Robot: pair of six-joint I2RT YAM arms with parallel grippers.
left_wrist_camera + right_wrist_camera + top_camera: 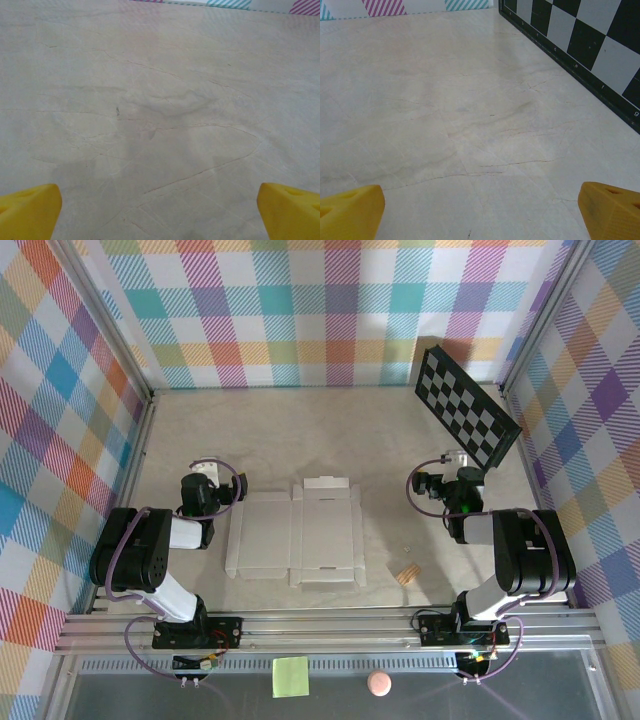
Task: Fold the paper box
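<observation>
Though unfolded, lies flat on table [380,440] from above: box [293,537], thin pale grey-white card, creased into panels, with small flaps on far and near edges. Left gripper [205,485] just left of box, right gripper [455,472] well right of box, both apart from it and holding nothing. Checkerboard [467,407] far right of box, propped at a slant. Small tan scrap [406,573] near-right of box.

From left wrist: left gripper [160,212] spread wide, blunt yellow fingertips [30,212] at the lower corners, over a matt, marbled top with fine veins.

From right wrist: right gripper [480,210] likewise spread wide and empty, beside checkerboard [580,40], black-edged and slanted.

Risks, by judgement: may slide rather than fold, being light card on a smooth top. May buckle off the crease if lifted from one side alone. Could trap scrap under a panel.
</observation>
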